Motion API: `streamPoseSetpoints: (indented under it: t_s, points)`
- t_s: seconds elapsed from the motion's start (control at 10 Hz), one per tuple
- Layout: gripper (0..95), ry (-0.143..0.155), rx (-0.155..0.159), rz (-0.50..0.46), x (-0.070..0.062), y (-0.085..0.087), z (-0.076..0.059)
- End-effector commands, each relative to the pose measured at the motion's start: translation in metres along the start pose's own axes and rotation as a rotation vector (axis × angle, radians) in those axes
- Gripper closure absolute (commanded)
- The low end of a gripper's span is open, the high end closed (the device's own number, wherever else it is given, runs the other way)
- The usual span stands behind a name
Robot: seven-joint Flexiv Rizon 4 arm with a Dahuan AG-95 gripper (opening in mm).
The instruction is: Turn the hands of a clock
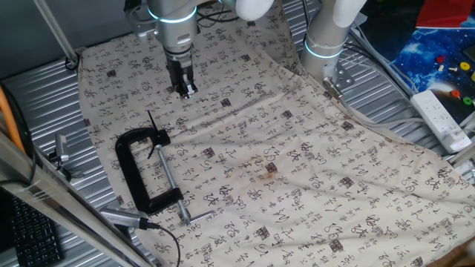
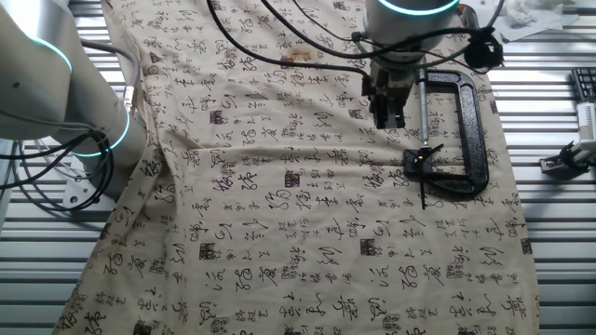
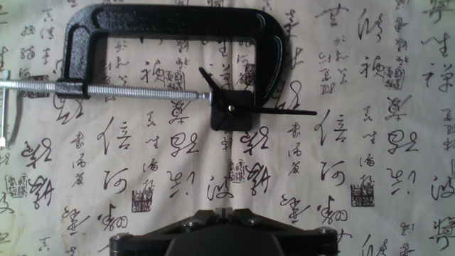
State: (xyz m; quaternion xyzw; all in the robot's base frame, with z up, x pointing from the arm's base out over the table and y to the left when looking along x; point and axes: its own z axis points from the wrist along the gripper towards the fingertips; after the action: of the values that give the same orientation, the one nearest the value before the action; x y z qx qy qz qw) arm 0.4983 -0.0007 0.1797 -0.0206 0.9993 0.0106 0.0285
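Observation:
The clock hands [image 3: 231,108] are two thin black pointers on a small black square block held in the jaw of a black C-clamp [image 3: 178,20]. The short hand points up-left and the long one points right. They also show in one fixed view [image 1: 152,126] and the other fixed view [image 2: 424,177]. My gripper [image 3: 226,211] is shut and empty. It hangs over the cloth a short way from the clamp's jaw end, clear of the hands. It also shows in both fixed views [image 1: 184,90] [image 2: 389,116].
A cloth printed with characters [image 1: 297,163] covers the table. The clamp's silver screw rod [image 3: 128,89] runs left to its handle. A second arm's base [image 1: 325,41] stands at the back. A white power strip [image 1: 439,115] and a keyboard [image 1: 30,237] lie off the cloth.

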Motion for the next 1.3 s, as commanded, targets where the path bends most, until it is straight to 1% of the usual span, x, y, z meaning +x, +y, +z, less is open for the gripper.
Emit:
streamPoseSetpoints:
  t_s: [0.1,0.4,0.6,0.8,0.9,1.1,1.2,1.3]
  points:
    - [95.0,-0.001,0.001,-0.011,0.0,-0.004,-0.001]
    - [95.0,-0.003,0.002,-0.012,0.0,-0.007,-0.004]
    - [95.0,0.003,0.002,-0.013,-0.001,-0.009,-0.003]
    - [95.0,0.005,0.004,-0.03,-0.007,-0.022,0.0]
    - [95.0,0.005,0.003,-0.038,-0.015,-0.03,0.0]
    - [95.0,0.007,0.004,-0.036,-0.03,-0.033,0.0]
    - [95.0,0.009,0.007,-0.037,-0.039,-0.036,0.002]
    - [95.0,0.009,0.005,-0.045,-0.05,-0.044,0.007]
